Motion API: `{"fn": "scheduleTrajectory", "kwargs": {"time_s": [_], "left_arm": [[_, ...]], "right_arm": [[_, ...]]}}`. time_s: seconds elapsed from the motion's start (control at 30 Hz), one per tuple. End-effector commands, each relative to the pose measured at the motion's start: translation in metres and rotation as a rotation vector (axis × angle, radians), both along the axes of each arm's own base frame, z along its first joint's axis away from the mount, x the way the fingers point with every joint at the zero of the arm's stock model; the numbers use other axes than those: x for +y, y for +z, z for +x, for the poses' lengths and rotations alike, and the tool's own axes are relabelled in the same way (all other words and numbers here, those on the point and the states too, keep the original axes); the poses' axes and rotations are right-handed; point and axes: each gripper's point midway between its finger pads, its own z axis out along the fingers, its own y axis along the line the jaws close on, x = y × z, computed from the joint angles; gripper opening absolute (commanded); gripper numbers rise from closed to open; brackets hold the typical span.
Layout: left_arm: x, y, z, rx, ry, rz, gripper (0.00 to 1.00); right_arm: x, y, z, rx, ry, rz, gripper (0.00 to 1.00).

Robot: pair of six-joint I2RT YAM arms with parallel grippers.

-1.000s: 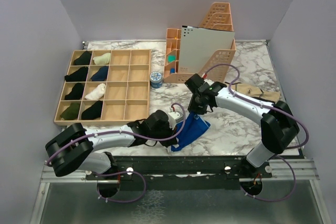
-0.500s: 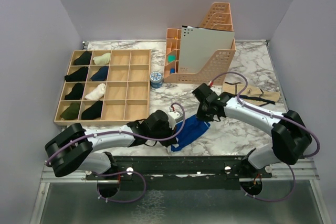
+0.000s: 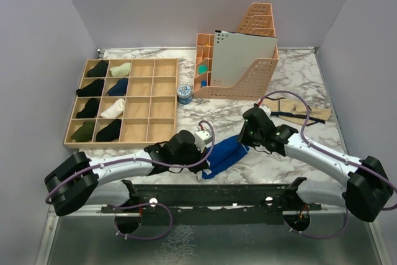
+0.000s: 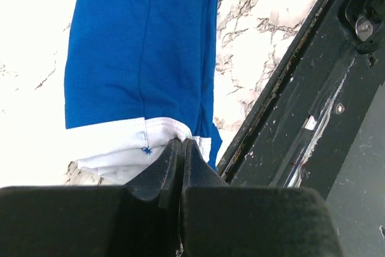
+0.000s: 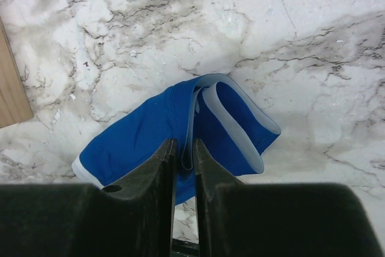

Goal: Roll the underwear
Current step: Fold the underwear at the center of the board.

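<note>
The underwear [image 3: 226, 153] is blue with a white waistband and lies stretched out on the marble table near the front edge. My left gripper [image 3: 203, 148] is at its left end, and the left wrist view shows that gripper [image 4: 181, 142] shut on the white waistband of the underwear [image 4: 138, 58]. My right gripper [image 3: 247, 140] is at the right end. In the right wrist view its jaws [image 5: 183, 147] stand close together with a folded edge of the underwear [image 5: 132, 142] between them but not yet pinched, and the waistband loops out to the right.
A wooden divider tray [image 3: 162, 85] at the left holds several rolled garments. Behind stand a peach file holder [image 3: 248, 72] and a small blue tin [image 3: 184, 94]. A beige garment [image 3: 304, 110] lies at the right. The black rail [image 3: 211, 193] borders the near edge.
My right arm swung right and toward the front, and its gripper narrowed over the underwear's right end. The cloth now lies flatter and more stretched. The left gripper kept its hold.
</note>
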Motion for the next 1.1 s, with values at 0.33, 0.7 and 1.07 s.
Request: {"fn": "scheduleTrajectory", "kwargs": {"time_s": [0.33,0.7,1.07], "left_arm": [[0.016,-0.007,-0.015,0.042,0.017,-0.003,0.00],[0.013,-0.032,-0.027,0.150,0.005,0.042,0.00],[0.010,-0.026,-0.018,0.142,0.086,-0.001,0.00]], "right_arm": [[-0.017,-0.029,-0.006,-0.064,0.067,0.053,0.20],[-0.036,-0.055,-0.016,-0.007,0.022,-0.016,0.19],[-0.054,-0.084,-0.038,0.092,-0.045,-0.059,0.18]]}}
